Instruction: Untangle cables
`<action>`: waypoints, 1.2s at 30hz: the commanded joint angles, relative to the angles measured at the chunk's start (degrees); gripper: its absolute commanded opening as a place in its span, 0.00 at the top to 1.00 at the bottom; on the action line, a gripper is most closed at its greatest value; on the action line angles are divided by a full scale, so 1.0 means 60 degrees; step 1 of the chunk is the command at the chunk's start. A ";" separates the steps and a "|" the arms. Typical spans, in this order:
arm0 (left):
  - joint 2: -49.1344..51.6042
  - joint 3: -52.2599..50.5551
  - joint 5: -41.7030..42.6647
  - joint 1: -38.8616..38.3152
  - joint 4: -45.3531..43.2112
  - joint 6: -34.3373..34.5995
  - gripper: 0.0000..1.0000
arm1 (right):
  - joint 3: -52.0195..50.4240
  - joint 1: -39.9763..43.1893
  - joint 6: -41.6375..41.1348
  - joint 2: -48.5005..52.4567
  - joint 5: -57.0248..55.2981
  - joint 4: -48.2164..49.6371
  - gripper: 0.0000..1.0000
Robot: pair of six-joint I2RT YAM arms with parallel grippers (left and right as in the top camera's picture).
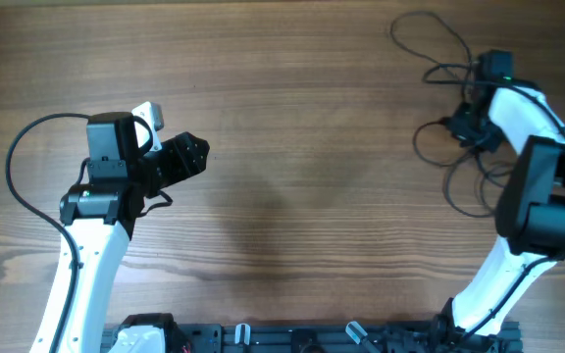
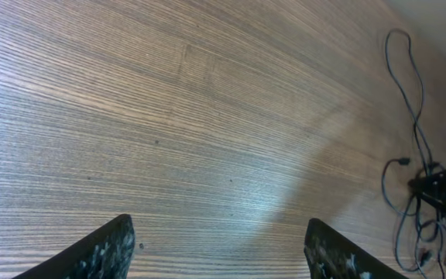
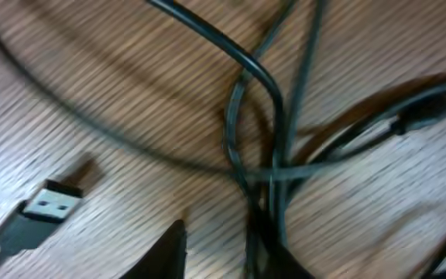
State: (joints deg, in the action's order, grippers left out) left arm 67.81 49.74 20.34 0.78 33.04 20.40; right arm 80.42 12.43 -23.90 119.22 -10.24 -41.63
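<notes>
The thin black cables (image 3: 273, 174) lie in a loose tangle at the far right of the bench (image 1: 292, 118), stretched long from the far edge toward the near edge, and 1 flat plug (image 3: 41, 208) points its silvery end up and right in the right wrist view. The right hand (image 1: 459, 126) sits in the middle of the tangle with strands between its 2 fingers, but I cannot tell if it squeezes them. The left hand (image 1: 196, 155) is well apart from them, spread wide and holding nothing.
</notes>
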 commanded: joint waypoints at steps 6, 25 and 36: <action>-0.0087 0.0015 -0.0109 0.0033 -0.0124 -0.0113 0.28 | -0.0277 0.0248 0.1898 -0.1002 0.2812 0.0718 0.56; 0.1351 0.0018 -0.5435 -0.1424 0.0426 0.0506 0.00 | -0.0299 -0.2943 0.3213 -0.3927 0.2131 -0.1297 0.04; -0.0175 -0.0455 -0.4149 -0.1428 0.3202 -0.0277 0.00 | -0.2404 -0.2943 0.2703 -0.6422 0.2575 -0.1031 0.00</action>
State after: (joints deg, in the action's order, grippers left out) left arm 73.12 49.41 -8.47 -7.55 53.63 22.44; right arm 72.36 -5.32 -5.37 90.17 5.04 -50.43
